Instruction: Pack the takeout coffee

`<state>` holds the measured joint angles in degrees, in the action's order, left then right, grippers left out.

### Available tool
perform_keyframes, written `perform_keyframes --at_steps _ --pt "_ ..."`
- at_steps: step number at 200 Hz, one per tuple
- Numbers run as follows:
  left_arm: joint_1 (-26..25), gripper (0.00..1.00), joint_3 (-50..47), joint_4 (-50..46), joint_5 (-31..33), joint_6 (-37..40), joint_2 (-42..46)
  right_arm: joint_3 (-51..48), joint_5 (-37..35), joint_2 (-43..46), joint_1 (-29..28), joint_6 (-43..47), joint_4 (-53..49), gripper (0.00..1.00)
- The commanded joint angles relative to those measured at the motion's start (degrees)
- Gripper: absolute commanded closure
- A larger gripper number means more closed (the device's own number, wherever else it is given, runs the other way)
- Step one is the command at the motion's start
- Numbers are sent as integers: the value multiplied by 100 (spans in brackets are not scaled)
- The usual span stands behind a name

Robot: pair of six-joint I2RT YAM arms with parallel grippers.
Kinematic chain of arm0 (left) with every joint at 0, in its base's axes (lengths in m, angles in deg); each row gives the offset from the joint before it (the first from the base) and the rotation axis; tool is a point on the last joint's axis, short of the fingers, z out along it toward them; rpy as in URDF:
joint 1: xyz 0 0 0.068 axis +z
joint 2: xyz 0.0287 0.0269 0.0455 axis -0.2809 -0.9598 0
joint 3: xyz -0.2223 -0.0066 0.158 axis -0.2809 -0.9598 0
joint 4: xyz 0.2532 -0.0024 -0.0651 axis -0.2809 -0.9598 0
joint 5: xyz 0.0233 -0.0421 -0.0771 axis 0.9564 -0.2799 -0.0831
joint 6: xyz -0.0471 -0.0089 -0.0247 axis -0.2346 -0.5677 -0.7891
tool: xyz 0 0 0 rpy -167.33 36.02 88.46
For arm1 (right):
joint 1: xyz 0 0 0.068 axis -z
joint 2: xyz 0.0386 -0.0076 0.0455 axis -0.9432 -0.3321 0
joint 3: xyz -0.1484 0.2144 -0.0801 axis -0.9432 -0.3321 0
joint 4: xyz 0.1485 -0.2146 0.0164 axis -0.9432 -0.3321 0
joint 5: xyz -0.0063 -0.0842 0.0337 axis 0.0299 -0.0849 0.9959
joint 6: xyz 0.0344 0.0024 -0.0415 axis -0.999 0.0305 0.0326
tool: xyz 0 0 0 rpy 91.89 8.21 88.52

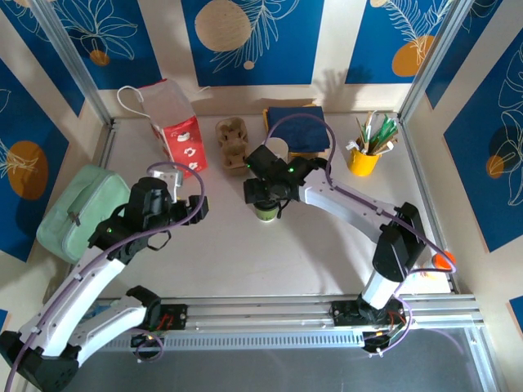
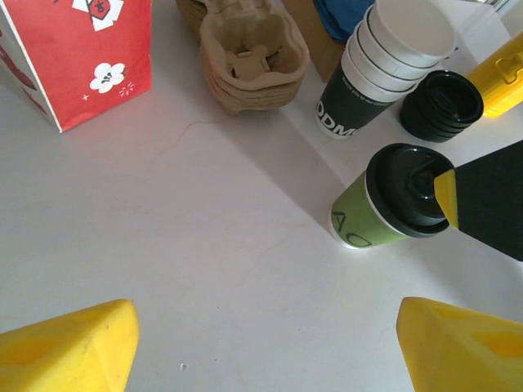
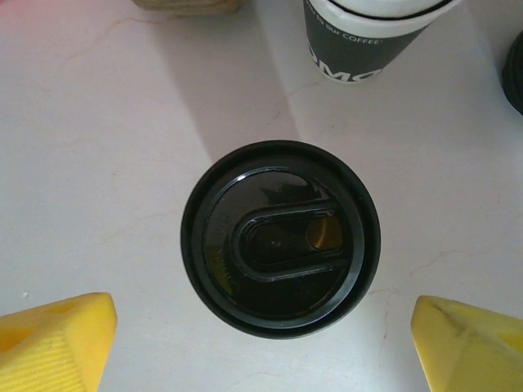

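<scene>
Hovering over lidded takeout coffee (image 3: 280,237), right hand (image 3: 263,347) spread wide, left hand (image 2: 265,351) likewise

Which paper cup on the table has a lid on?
The small green-sided paper cup, closed by a round black plastic lid; the stacked dark-sided cups are lidless.

The takeout coffee (image 2: 369,219) has lime-green sides with dark lettering and a glossy black lid (image 3: 280,237). Beyond it, the cup stack (image 2: 384,69) is charcoal with white print; far left of it, the paper bag (image 2: 82,57) is red with white blossoms.
</scene>
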<state>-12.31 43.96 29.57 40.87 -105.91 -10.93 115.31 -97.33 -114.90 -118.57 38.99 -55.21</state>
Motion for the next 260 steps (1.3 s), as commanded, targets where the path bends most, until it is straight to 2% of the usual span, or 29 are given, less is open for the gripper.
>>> perform_keyframes --at_steps 1,103,147,260 --pt "50 18 -85 -124 133 120 42 245 -222 -153 -24 -104 -392 6" --pt "50 18 -218 -110 117 74 63 625 -129 -785 -20 -110 -542 10" --pt "50 18 -270 -97 99 52 74 613 -119 -853 -11 -102 -469 16" --pt "50 18 -330 -62 56 20 35 625 16 -1030 81 -139 -479 22"
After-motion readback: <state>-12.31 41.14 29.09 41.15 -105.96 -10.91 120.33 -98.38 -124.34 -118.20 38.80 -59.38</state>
